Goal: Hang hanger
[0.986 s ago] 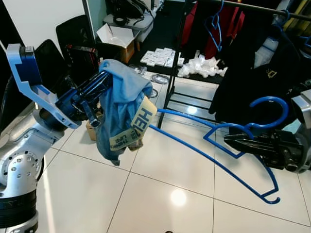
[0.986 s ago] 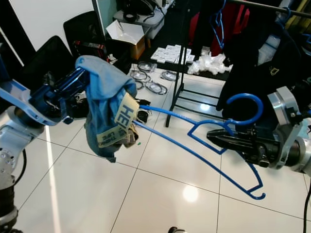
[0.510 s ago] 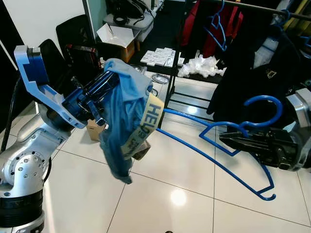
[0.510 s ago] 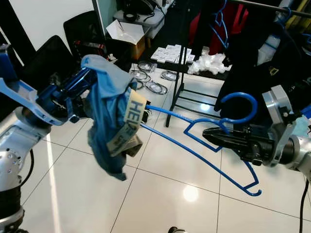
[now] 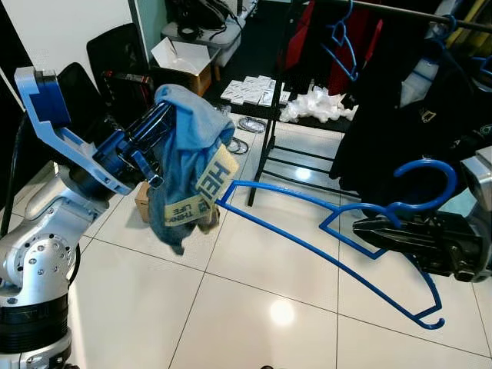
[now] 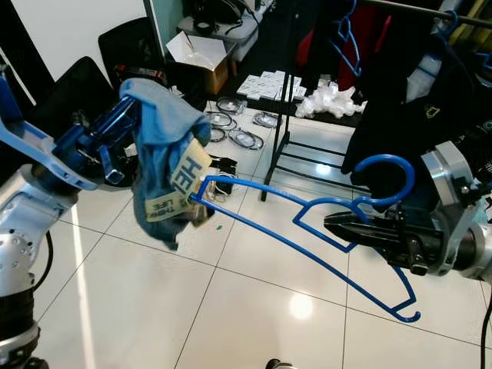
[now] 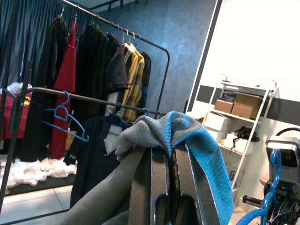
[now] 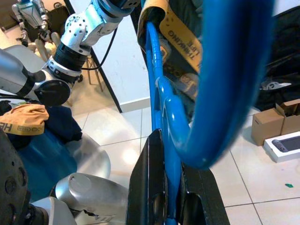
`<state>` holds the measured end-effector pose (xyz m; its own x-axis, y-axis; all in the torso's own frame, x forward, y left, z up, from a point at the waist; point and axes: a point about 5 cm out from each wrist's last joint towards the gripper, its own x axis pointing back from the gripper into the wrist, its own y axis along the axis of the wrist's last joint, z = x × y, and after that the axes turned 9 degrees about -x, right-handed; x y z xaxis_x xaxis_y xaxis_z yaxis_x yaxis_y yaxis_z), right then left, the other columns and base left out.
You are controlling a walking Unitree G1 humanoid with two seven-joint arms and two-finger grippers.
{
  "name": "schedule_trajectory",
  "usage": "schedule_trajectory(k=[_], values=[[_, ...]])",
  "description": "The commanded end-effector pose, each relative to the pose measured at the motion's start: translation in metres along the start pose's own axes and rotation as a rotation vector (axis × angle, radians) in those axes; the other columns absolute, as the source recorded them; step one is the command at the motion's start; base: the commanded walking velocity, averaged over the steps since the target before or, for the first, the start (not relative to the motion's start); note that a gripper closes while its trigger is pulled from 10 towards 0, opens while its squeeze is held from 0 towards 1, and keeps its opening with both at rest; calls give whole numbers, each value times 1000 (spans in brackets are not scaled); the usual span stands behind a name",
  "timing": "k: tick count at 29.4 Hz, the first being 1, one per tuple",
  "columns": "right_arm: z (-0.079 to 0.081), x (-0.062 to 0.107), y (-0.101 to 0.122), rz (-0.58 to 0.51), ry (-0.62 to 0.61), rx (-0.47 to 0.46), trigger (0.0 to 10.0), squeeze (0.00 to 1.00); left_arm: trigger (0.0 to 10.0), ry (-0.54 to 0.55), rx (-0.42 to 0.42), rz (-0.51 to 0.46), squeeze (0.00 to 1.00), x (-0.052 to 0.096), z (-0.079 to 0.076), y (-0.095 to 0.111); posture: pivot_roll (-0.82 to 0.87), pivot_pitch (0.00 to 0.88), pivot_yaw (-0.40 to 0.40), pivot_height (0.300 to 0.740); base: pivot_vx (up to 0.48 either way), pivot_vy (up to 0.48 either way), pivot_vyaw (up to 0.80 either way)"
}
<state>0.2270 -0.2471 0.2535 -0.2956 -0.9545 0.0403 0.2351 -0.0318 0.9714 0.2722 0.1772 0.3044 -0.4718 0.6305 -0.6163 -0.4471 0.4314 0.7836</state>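
Note:
My left gripper is raised at the left, shut on a light blue garment that hangs draped over its fingers. A yellow printed label shows on the cloth. At the right, my right gripper is shut on the neck of a large blue hanger, whose hook curves up above the fingers. The hanger slants down to the right. Its far end reaches the garment's lower edge beside the label. In the right wrist view the hanger's bar runs from the fingers up to the cloth.
A clothes rail crosses the back right with dark garments and an empty blue hanger on it; its black post stands just behind the held hanger. Chairs, an open cardboard box and cables crowd the back left. White tiled floor lies in front.
The garment swung out to the right and has come back left and higher. The hanger's far end, earlier behind the cloth, now shows lower and further left at the label.

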Motion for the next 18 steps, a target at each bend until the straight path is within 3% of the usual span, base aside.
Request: schedule_trajectory(k=[1,16,18], values=[[4,1,4,0,1,22,10000,0,10000,21,-8,-13,0,2,4,1,-50,147,9,740,0,0,0],[-10,-3,15,-57,-103,98,10000,0,10000,0,13,-16,0,0,-1,-1,-49,141,3,740,0,0,0],[-9,-14,14,-89,-66,85,10000,0,10000,-1,34,-23,0,-3,-5,-5,-51,140,3,740,0,0,0]])
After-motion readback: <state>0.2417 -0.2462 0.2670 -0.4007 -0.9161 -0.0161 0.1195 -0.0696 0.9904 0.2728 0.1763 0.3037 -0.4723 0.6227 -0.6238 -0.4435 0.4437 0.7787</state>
